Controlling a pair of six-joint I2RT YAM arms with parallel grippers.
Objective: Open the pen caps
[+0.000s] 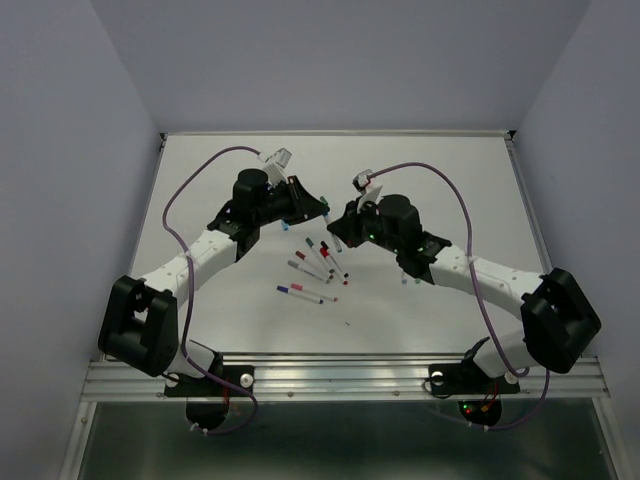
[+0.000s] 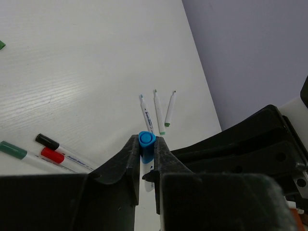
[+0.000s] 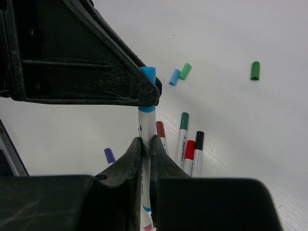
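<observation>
While left claw [image 2: 147, 144] clamps the blue cap [image 2: 147, 138], right claw [image 3: 146, 144] grips its barrel [image 3: 146, 120], mid-table.

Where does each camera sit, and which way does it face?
Top external: high behind the robot, facing down on the white table; left arm and right arm show.
Left wrist: on the left arm, facing along its own jaws, shut on a blue plastic pen cap.
Right wrist: on the right arm, facing along its own jaws, shut on the white pen barrel.
Shared: both wrist views show the blue cap.
</observation>
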